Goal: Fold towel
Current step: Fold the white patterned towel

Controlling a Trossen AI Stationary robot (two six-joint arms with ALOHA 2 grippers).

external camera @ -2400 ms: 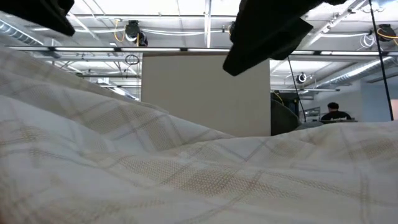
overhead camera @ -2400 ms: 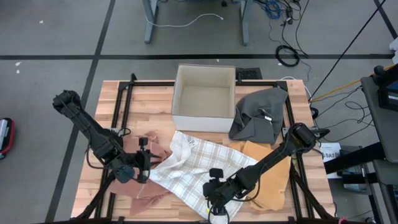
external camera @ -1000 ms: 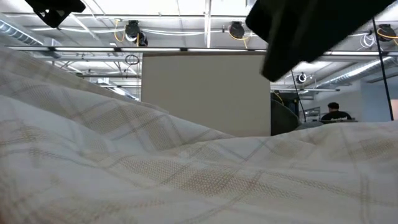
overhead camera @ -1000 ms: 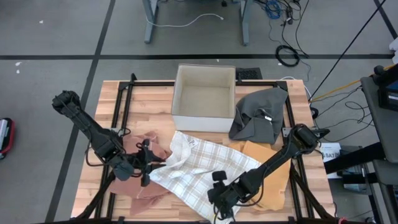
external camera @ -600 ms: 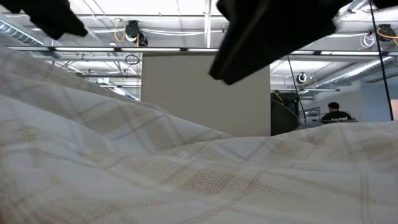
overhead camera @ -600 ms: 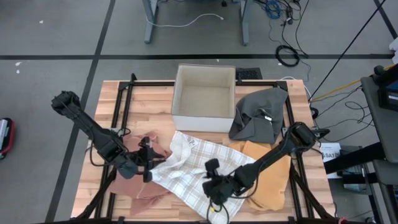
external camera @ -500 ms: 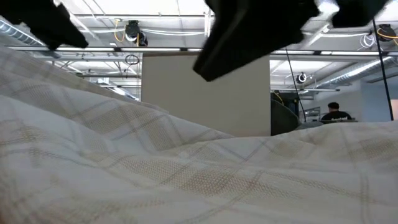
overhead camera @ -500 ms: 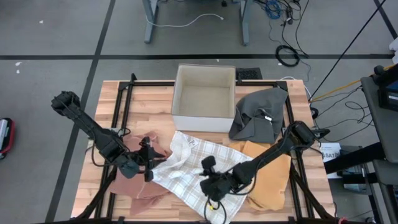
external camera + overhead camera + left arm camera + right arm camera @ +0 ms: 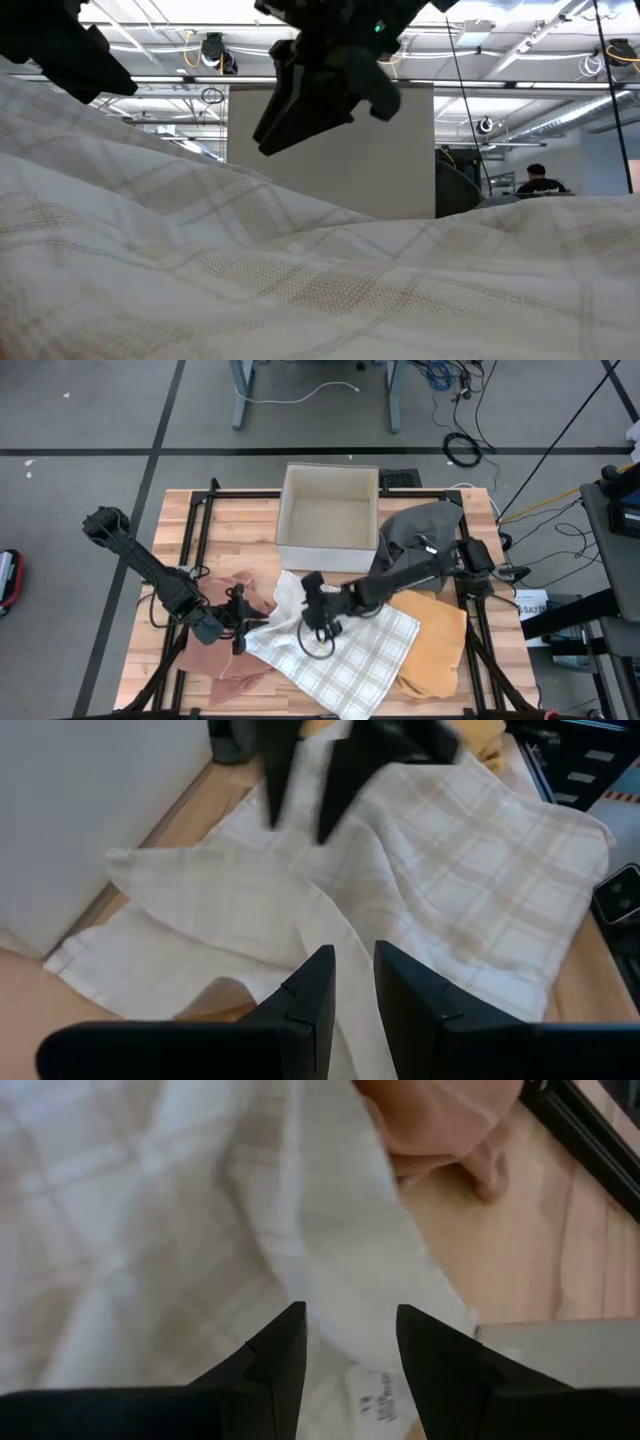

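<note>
The white plaid towel (image 9: 350, 645) lies crumpled on the wooden table, spread toward the near edge, and fills the low view (image 9: 320, 280). Its left side overlaps a pink cloth (image 9: 215, 655). My left gripper (image 9: 243, 628) is at the towel's left edge, its fingers a little apart (image 9: 355, 990) over a raised fold (image 9: 320, 920). My right gripper (image 9: 312, 618) hovers open above the towel's far left part (image 9: 345, 1350), clear of the cloth in the low view (image 9: 275, 130). A small label (image 9: 365, 1400) shows at that towel corner.
A white open box (image 9: 328, 550) stands at the back centre, just beyond the towel. A grey cloth (image 9: 420, 545) lies right of the box, and an orange cloth (image 9: 435, 650) sits under the towel's right side. A black frame (image 9: 200, 500) runs along the table's edges.
My right gripper has swung from the towel's near edge across it toward the far left, close to the box, and has rolled its wrist on the way. My left gripper has sunk a little toward the towel's left edge.
</note>
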